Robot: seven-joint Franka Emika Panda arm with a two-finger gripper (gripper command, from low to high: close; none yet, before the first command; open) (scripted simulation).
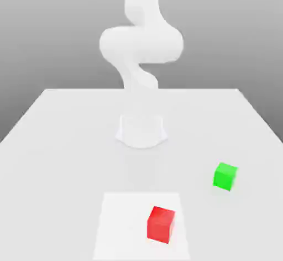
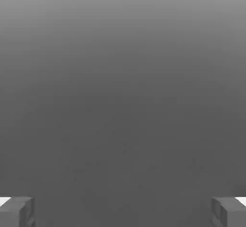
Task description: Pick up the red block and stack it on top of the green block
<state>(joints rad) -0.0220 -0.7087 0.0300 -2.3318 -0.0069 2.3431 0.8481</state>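
White tabletop under a grey backdrop: the red block (image 1: 161,224) sits on a paler square patch (image 1: 124,226), near the green block (image 1: 225,176), which lies toward the exterior view's right. Above bare grey, the gripper (image 2: 123,211) holds its fingers (image 2: 17,210) spread wide and empty; neither cube lies between them.

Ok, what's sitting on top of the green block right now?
Nothing. The green block has a bare top face in the exterior view. The red block sits apart from it on the table, on a paler square patch. The green block's underside is hidden.
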